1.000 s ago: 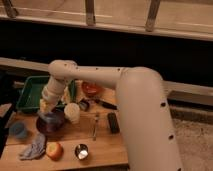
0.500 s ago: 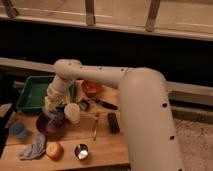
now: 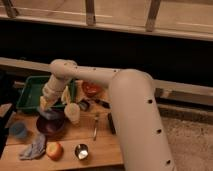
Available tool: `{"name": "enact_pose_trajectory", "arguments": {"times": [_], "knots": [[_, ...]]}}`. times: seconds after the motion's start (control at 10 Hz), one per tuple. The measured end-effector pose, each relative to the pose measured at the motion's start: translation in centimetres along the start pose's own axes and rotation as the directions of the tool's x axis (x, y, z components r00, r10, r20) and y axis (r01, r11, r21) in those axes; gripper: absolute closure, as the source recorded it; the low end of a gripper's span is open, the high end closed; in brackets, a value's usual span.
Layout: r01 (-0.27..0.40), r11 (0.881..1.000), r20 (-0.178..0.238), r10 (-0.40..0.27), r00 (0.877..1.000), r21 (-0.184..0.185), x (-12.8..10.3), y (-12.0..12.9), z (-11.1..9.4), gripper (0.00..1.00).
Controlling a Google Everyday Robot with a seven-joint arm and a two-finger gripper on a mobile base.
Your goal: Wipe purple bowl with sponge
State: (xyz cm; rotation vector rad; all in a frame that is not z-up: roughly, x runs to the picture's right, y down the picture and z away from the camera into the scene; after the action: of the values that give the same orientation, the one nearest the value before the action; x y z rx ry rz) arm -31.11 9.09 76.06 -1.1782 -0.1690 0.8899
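The purple bowl [image 3: 50, 127] sits on the wooden table at the left, wide and dark. My gripper [image 3: 46, 106] hangs at the end of the white arm, right over the bowl's far rim. It is shut, a pale blue-grey shape above the bowl. The bowl's far left edge is hidden behind the gripper.
A cream cup [image 3: 72, 113] stands against the bowl's right side. Behind are a green tray [image 3: 30, 94] and an orange-red bowl [image 3: 91, 89]. A blue-grey cup [image 3: 19, 130], a rag [image 3: 32, 149], an apple [image 3: 54, 150], a small metal cup [image 3: 81, 151], a utensil [image 3: 95, 127] and a black object [image 3: 110, 123] lie around.
The gripper has shifted a little over the bowl, first right, then back left and lower. Nothing else on the table has moved.
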Motion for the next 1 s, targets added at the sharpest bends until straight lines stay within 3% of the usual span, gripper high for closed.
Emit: {"name": "enact_pose_trajectory", "arguments": {"times": [0.3, 0.6, 0.8, 1.0], "knots": [[-0.025, 1.0, -0.022, 0.025, 0.999, -0.018, 2.3, 1.0, 0.8, 1.0], [-0.09, 0.996, -0.01, 0.091, 0.996, 0.01, 5.2, -0.3, -1.2, 1.0], [-0.094, 0.995, 0.002, 0.094, 0.996, 0.017, 5.3, -1.2, -1.9, 1.0], [-0.073, 0.997, 0.012, 0.073, 0.997, 0.013, 3.8, -1.6, -1.7, 1.0]]}}
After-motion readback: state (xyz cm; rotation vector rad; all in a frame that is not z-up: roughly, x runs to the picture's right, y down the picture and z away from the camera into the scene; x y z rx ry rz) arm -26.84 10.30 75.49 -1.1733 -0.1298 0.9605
